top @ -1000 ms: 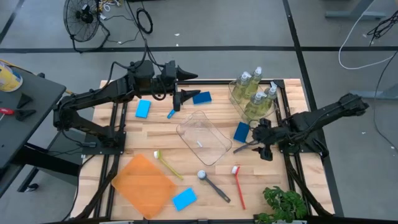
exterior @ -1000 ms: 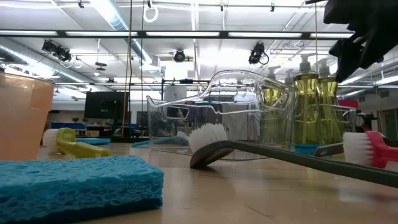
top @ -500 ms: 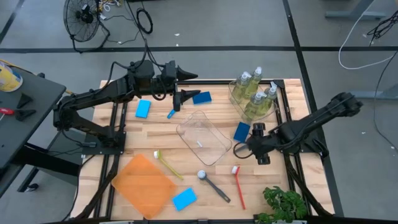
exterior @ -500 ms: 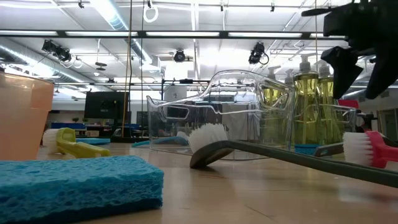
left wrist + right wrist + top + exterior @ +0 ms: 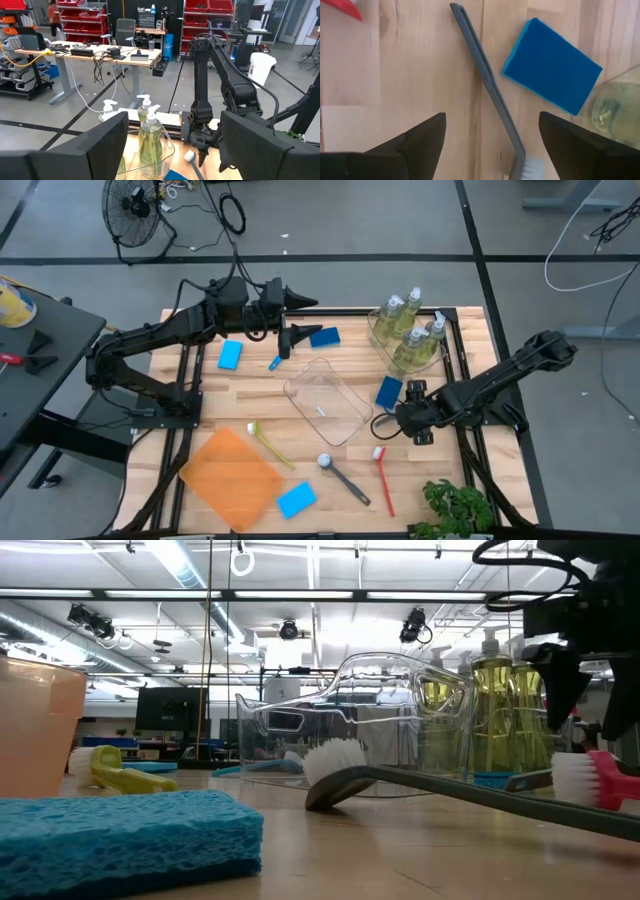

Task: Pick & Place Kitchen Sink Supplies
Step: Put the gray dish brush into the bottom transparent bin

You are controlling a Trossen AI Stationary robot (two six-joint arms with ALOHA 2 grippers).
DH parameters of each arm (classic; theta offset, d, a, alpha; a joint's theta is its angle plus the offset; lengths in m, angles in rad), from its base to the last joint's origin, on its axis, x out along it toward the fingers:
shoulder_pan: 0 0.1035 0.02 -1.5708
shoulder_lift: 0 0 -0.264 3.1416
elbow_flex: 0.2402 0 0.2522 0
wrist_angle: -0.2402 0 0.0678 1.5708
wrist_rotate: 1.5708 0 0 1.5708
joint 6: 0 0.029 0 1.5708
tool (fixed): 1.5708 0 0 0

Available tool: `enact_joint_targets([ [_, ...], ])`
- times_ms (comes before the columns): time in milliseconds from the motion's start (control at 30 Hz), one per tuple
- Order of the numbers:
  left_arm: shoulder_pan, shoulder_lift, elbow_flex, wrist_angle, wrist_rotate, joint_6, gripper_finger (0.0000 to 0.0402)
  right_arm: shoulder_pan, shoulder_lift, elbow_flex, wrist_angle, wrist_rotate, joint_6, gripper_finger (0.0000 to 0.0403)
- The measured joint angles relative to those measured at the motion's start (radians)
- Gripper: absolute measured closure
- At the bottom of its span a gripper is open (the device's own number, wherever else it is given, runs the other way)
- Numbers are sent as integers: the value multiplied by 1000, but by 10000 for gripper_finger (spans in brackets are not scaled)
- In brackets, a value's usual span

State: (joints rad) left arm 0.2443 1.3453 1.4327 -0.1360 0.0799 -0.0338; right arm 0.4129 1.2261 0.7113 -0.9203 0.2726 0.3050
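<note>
right gripper [image 5: 396,420] is hanging wide open and empty right over the grey brush [image 5: 492,97] lying on the bench [image 5: 440,480] beside a blue sponge [image 5: 551,66], while the left gripper [image 5: 287,343] waits open near the back edge.

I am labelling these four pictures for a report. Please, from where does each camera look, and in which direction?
High: above the table, facing straight down; both arms show.
Low: at tabletop height, facing level across a blue sponge; the right gripper hangs in.
Left wrist: faces across the table at soap bottles and the right arm.
Right wrist: faces down; a grey brush between open fingers.
Shared: the grey brush shows from above too.
</note>
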Motion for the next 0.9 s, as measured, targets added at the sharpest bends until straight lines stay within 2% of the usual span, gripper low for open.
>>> enact_joint_targets([
  [333,0,0,0,-1,0,0,83,-23,127,0,1,-1,1,83],
  [667,0,0,0,-1,22,-2,83,-50,247,0,2,7,143,85],
  [900,0,0,0,-2,22,-2,83,-50,292,0,11,-3,168,122],
])
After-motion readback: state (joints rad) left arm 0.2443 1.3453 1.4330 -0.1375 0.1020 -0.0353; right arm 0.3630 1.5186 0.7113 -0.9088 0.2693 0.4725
